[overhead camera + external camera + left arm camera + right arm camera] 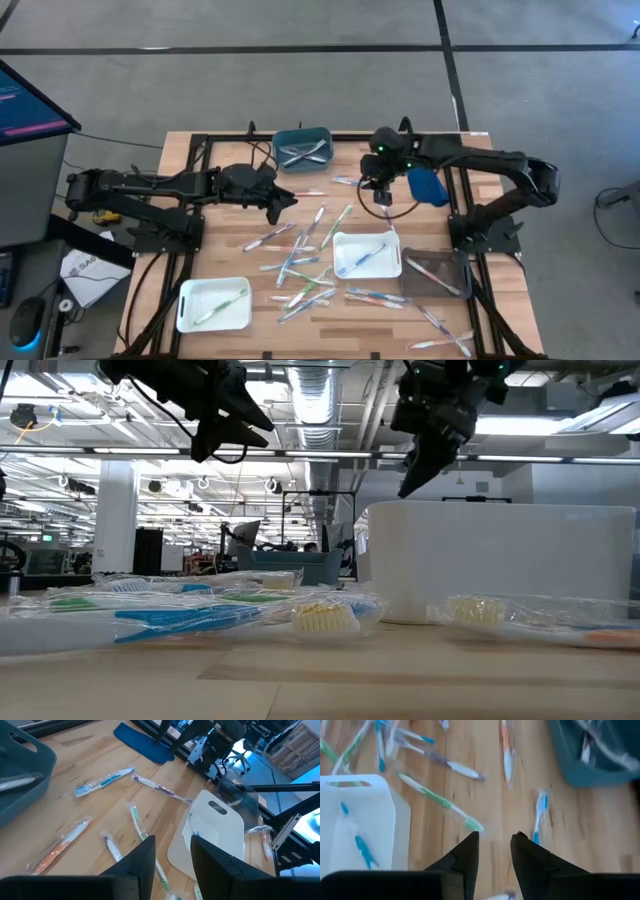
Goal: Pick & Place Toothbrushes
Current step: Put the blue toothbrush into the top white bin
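Wrapped toothbrushes beside a white tray, both arms overhead.

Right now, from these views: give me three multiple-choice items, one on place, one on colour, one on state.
1. In the high view, the teal bin sits: A) top centre B) bottom left C) right edge.
2. The toothbrush in the bottom-left white tray is: A) pink B) green C) orange.
3. The right gripper is: A) gripping a toothbrush B) inside the bin C) open and empty.

1A: it lies at the top, midway across. 2B: its handle shows green. 3C: only wood and the end of a toothbrush lying on the table show between its fingers.
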